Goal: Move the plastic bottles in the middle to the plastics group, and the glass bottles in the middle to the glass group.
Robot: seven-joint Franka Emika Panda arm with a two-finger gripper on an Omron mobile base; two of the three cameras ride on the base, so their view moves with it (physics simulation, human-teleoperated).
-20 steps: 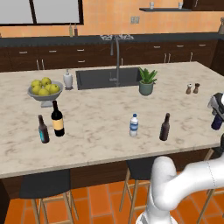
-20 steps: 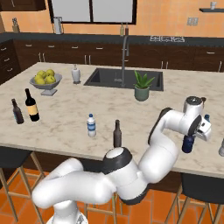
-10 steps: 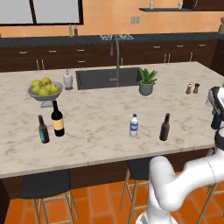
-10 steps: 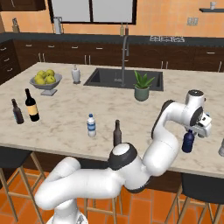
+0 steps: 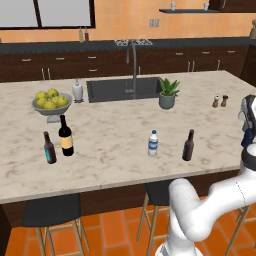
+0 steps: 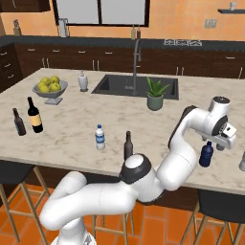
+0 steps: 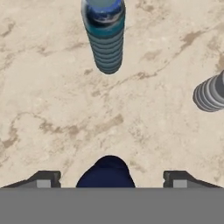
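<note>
1. Hand view: the dark navy plastic bottle (image 7: 108, 172) stands on the marble island counter (image 7: 52, 109) between the fingertips (image 7: 43, 178) of the gripper (image 7: 109, 179), whose jaws stand wide to either side with a clear gap, gripping nothing.
2. Right base view: the same navy bottle (image 6: 206, 154) stands upright near the counter's right end, directly under the gripper (image 6: 221, 142).
3. Just ahead of it in the hand view stands the slim teal-blue bottle (image 7: 104, 35) of the plastics group, with a grey ribbed bottle (image 7: 210, 92) off to one side; the navy bottle appears to be delivered near them.
4. Left in the middle of the island: the clear plastic bottle (image 5: 153, 143) with blue cap and blue label, and just beside it the slender unlabelled brown glass bottle (image 5: 188, 145). Neither has been sorted, so roughly a third of the job looks done.
5. The glass group waits at the far left end: a black wine bottle (image 5: 65, 136) with a tan label and a smaller brown bottle (image 5: 49, 148) with a teal label.
6. Containers: a grey bowl (image 5: 42, 108) holds yellow-green fruit (image 5: 50, 98); a pot (image 5: 167, 102) beside the sink (image 5: 107, 90) holds a green plant (image 5: 168, 86).
</note>
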